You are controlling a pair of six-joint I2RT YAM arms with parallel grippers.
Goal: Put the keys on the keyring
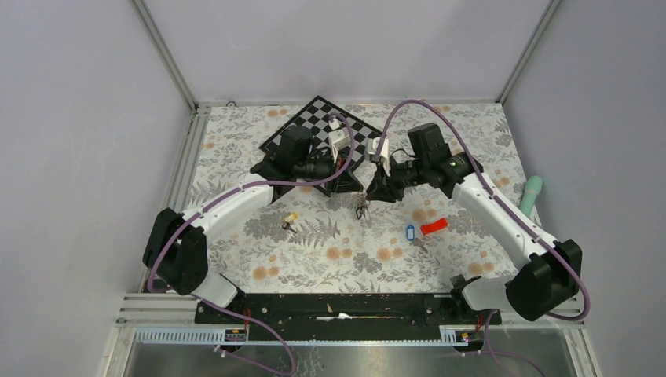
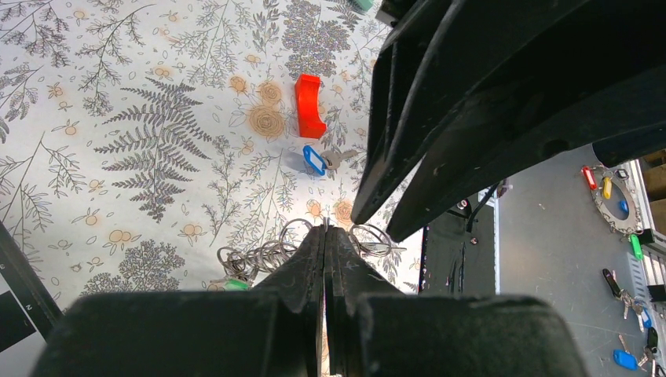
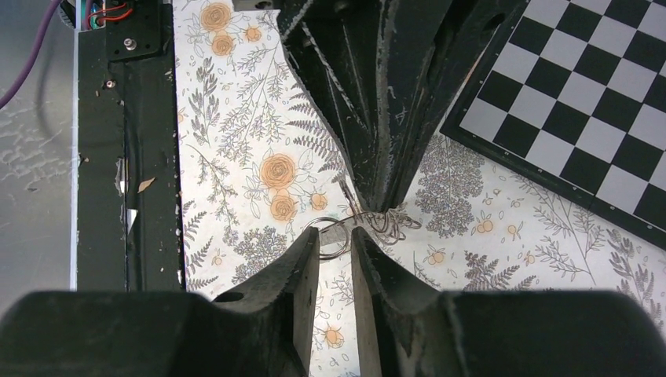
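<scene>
The keyring (image 2: 263, 253) shows as a bunch of linked thin wire rings with a green tag (image 2: 233, 284) on it. My left gripper (image 2: 325, 230) is shut on the rings and holds them above the floral mat; in the top view the rings (image 1: 361, 209) hang below it. My right gripper (image 3: 335, 237) faces it, jaws a narrow gap apart, with one wire ring (image 3: 339, 232) lying between the tips, not clamped. A blue-tagged key (image 1: 409, 232) lies on the mat to the right and a yellow-tagged key (image 1: 290, 221) to the left.
A red curved block (image 1: 433, 227) lies beside the blue key. A checkerboard (image 1: 314, 118) lies at the back under my left wrist. A teal object (image 1: 532, 194) lies at the right edge. A grey oval plate with coloured tags (image 2: 598, 198) lies off the table.
</scene>
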